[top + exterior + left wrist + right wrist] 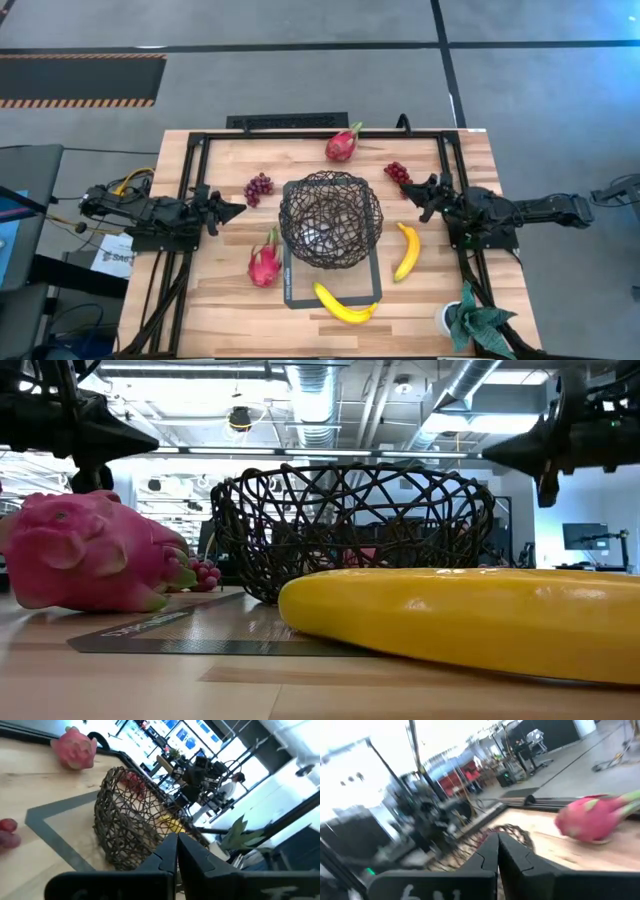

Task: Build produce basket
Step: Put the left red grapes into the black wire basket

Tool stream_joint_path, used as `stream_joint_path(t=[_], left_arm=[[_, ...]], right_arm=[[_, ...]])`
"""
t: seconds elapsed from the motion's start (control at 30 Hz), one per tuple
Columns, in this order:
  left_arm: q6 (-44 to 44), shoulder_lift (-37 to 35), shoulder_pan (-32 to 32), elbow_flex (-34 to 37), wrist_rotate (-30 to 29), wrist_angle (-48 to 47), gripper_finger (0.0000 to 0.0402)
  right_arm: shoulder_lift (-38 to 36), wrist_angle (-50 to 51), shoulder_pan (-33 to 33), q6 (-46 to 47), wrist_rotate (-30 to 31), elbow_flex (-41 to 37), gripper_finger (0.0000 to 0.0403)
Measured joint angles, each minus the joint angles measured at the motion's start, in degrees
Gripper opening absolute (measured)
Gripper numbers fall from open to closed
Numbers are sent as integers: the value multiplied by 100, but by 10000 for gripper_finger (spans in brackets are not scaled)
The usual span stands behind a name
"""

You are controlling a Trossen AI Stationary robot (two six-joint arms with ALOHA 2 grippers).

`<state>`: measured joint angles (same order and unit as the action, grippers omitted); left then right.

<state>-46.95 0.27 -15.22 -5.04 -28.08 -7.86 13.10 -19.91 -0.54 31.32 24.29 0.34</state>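
The dark wire basket (331, 219) stands on a grey-framed mat at the table's middle, with no fruit in it. Around it lie two dragon fruits (343, 144) (265, 263), two bananas (408, 250) (345, 305) and two grape bunches (258, 187) (398, 172). My left gripper (238, 211) hovers shut to the left of the basket, pointing at it. My right gripper (408, 191) hovers shut to the basket's right, near the right grape bunch. In the low view the near banana (470, 620) and a dragon fruit (90, 552) lie in front of the basket (350, 525).
A green leafy potted plant (472, 322) stands at the table's near right corner. A black frame (300, 133) runs along the table's edges. Bare wood lies near the front left corner.
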Motion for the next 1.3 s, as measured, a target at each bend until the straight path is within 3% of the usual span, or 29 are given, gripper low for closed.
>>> stream_joint_path(t=[0.2,0.37,0.53,0.67,0.8,1.03,1.3], left_arm=[[853,0,0,-34,-763,544,0],[1729,189,0,-616,-622,537,15],[2412,735,0,-1528,-617,-110,90],[2628,1332,0,-2343,-1289,-1233,163],[2511,1964,7,-3114,-1482,-2587,200],[1150,3054,422,-4067,-1521,-4931,197],[220,4308,1333,-4108,-781,-5114,195]], right_arm=[[-5,-73,-84,329,131,54,31],[-9,-858,-177,330,133,402,34],[8,-627,-229,29,131,1055,65],[184,-93,-229,-148,137,1651,103],[508,498,-229,-247,135,2321,140],[1193,1298,-308,-519,142,3543,186],[1648,2559,-496,-1160,144,5023,200]])
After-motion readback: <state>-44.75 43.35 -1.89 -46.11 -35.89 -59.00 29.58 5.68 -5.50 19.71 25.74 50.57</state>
